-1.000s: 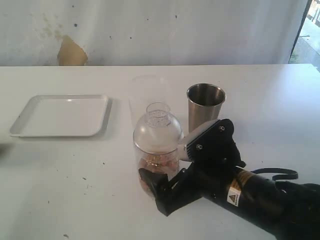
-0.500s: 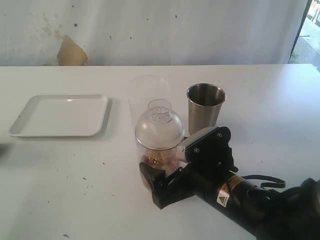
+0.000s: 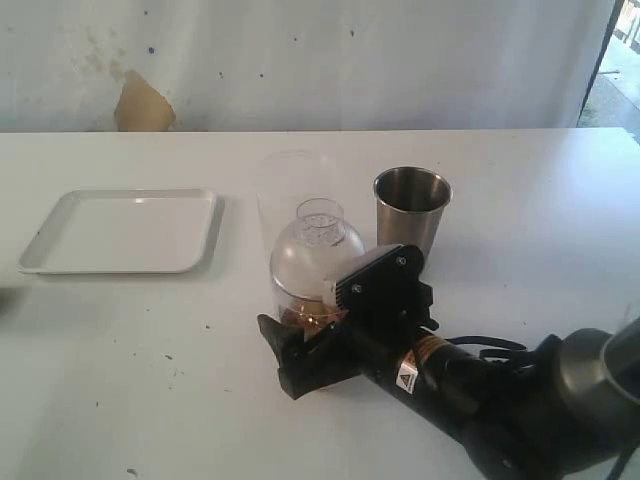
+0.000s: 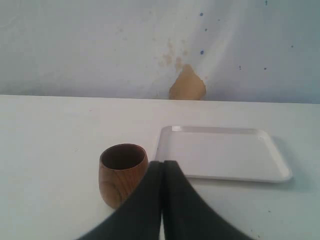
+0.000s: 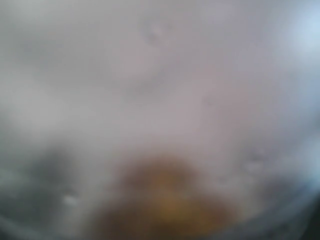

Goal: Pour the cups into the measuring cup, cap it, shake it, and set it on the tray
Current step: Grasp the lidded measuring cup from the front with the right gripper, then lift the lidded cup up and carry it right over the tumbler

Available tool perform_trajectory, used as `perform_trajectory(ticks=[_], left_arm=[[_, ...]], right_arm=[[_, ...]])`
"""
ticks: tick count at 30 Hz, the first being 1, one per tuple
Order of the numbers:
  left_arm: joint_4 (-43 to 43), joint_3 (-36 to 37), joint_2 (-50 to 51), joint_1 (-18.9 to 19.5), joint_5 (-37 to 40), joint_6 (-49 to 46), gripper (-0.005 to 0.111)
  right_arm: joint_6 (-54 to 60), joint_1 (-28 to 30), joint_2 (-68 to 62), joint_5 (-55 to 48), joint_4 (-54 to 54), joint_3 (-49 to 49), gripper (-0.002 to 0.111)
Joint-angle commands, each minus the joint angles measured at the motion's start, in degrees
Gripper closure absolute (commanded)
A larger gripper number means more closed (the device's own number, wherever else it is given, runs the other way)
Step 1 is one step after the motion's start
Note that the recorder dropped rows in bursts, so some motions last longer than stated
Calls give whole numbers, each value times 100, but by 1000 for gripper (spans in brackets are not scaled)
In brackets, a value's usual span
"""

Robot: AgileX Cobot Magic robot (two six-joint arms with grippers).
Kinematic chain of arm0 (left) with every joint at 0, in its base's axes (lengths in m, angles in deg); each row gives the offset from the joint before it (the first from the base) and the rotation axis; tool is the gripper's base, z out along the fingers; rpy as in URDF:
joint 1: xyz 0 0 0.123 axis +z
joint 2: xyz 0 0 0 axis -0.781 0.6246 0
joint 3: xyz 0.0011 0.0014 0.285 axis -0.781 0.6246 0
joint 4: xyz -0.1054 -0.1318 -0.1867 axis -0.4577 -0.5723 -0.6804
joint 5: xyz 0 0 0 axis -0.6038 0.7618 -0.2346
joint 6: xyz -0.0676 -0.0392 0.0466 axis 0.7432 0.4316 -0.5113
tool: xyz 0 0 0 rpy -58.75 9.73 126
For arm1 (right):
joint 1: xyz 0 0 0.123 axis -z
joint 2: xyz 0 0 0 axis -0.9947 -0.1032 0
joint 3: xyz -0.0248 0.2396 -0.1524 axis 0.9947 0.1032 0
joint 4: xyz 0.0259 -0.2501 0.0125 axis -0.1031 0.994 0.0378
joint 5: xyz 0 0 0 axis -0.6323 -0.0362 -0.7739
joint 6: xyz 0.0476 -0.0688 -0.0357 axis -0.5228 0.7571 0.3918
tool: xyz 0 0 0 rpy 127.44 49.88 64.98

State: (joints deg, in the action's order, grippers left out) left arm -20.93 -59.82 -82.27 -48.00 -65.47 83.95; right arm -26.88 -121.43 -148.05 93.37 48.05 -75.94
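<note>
The measuring cup (image 3: 316,258) stands mid-table, capped with a clear dome lid, brown contents at its bottom. My right gripper (image 3: 298,345) is low at its base, jaws wide, one black finger (image 3: 281,357) showing on the near side. The right wrist view is a blur of the measuring cup's clear wall (image 5: 160,90) and brown contents. The steel tumbler (image 3: 411,212) stands upright just right of it. In the left wrist view my left gripper (image 4: 162,165) is shut and empty, beside the brown wooden cup (image 4: 122,172), with the white tray (image 4: 222,152) behind. In the exterior view the tray (image 3: 122,232) lies at the left.
A frosted plastic cup (image 3: 290,188) stands right behind the measuring cup. A pale wall with a brown patch (image 3: 143,103) runs along the table's far edge. My right arm (image 3: 480,395) lies across the front right of the table.
My right gripper has slid forward and to the left, coming low against the measuring cup's base. The cup, tumbler and tray have stayed put.
</note>
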Motion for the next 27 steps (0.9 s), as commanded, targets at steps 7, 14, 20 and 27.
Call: perform_trajectory(ticks=[7,14,20,27], left_arm=[[-26,26,-29,0,-53,0,106],[-26,26,-29,0,-53,0,106],[-26,26,-29,0,-53,0,106],[-26,26,-29,0,-53,0,106]], right_arm=[[190,-22,-12,123,-442,-148,44],[-43,-22,22,-229,-325,-148,108],[-2,-31,911,-597,174,-138,108],[1327,-31,2610,-1312,-1009,-148,108]])
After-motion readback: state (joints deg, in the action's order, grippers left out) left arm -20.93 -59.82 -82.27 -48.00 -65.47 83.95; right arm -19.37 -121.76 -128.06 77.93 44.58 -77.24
